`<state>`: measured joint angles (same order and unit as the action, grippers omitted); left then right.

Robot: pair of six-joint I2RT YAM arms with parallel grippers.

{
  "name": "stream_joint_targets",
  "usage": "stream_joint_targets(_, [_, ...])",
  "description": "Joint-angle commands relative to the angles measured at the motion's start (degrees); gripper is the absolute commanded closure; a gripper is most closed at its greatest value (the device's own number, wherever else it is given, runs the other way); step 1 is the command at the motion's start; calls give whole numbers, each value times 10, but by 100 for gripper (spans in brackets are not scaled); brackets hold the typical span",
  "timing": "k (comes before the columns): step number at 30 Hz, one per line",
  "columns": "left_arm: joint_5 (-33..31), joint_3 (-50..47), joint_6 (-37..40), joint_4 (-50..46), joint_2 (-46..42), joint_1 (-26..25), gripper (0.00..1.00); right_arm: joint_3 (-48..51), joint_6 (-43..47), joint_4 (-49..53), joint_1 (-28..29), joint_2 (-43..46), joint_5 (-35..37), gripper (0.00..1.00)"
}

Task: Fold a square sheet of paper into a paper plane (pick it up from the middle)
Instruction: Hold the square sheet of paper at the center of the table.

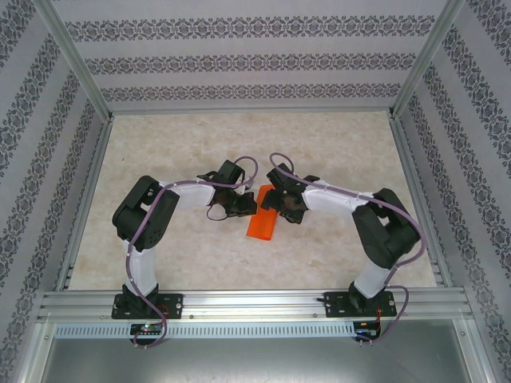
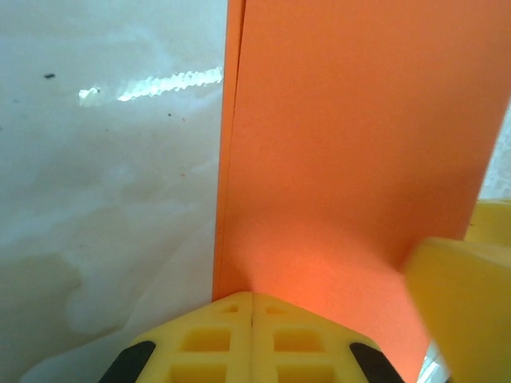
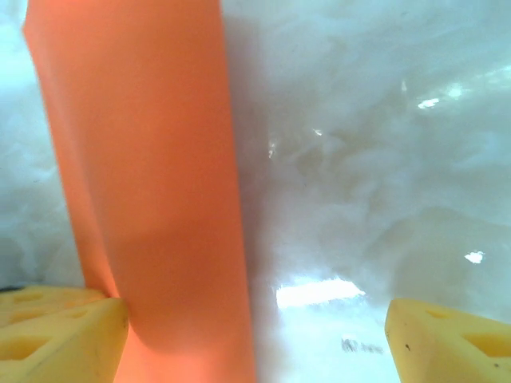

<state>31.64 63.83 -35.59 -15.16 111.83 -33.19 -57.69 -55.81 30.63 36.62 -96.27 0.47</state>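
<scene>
Paper, thin bright orange and folded into a narrow double-layered strip (image 1: 262, 222), lies flat on the pale marbled table (image 1: 160, 152) at the centre of the top view, between both arms. The left gripper (image 2: 251, 307), jaws together, bears on its creased edge, probably to sharpen the fold. The right gripper (image 3: 255, 319), jaws apart, sweeps one yellow finger (image 3: 64, 327) across the paper, likely creasing the fold.

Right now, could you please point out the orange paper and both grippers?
Orange paper (image 1: 262, 223): top view, middle of the strip.
Left gripper (image 2: 252, 298): left wrist view, seam between closed fingertips.
Right gripper (image 3: 255, 331): right wrist view, midway between open fingertips.
</scene>
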Motion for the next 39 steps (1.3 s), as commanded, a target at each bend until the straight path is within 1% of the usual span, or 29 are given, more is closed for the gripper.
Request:
stream_joint_targets(1, [-29, 7, 21, -39, 4, -8, 100, 30, -2, -48, -9, 94, 25, 15])
stream_joint_targets(2, [-29, 8, 21, -40, 5, -8, 100, 49, -5, -68, -15, 121, 25, 15])
stream_joint_targets(4, [-27, 8, 21, -39, 6, -8, 100, 92, -1, -135, -30, 165, -6, 21])
stream_joint_targets(5, [-26, 9, 21, -38, 6, -8, 100, 118, -2, -180, -39, 182, -35, 29])
stream_joint_targets(6, [-25, 9, 21, -38, 7, -7, 100, 140, -10, -223, -48, 193, -66, 42])
stream_joint_targets(8, [-23, 13, 23, -40, 9, -8, 100, 162, -26, -267, -58, 194, -107, 61])
stream_joint_targets(9, [-23, 15, 24, -42, 8, -9, 100, 161, -26, -276, -59, 185, -127, 67])
stream_joint_targets(10, [-22, 16, 25, -43, 9, -9, 100, 155, -22, -280, -57, 173, -146, 70])
stream_joint_targets(11, [-23, 17, 26, -42, 8, -9, 100, 143, -18, -279, -54, 157, -164, 75])
stream_joint_targets(12, [-22, 16, 25, -41, 9, -9, 100, 130, -14, -270, -48, 141, -174, 77])
stream_joint_targets(17, [-14, 19, 23, -32, 11, -10, 100, 93, -5, -224, -27, 94, -153, 76])
stream_joint_targets(25, [-6, 21, 25, -24, 12, -13, 100, 92, -10, -214, -26, 68, -151, 74])
stream_joint_targets(29, [-3, 21, 26, -21, 15, -13, 100, 92, -8, -223, -26, 60, -164, 75])
stream_joint_targets(35, [-1, 26, 33, -26, 17, -13, 100, 95, -16, -186, -36, 81, -115, 76])
stream_joint_targets(39, [-3, 27, 35, -29, 17, -13, 100, 110, -36, -168, -47, 109, -76, 74])
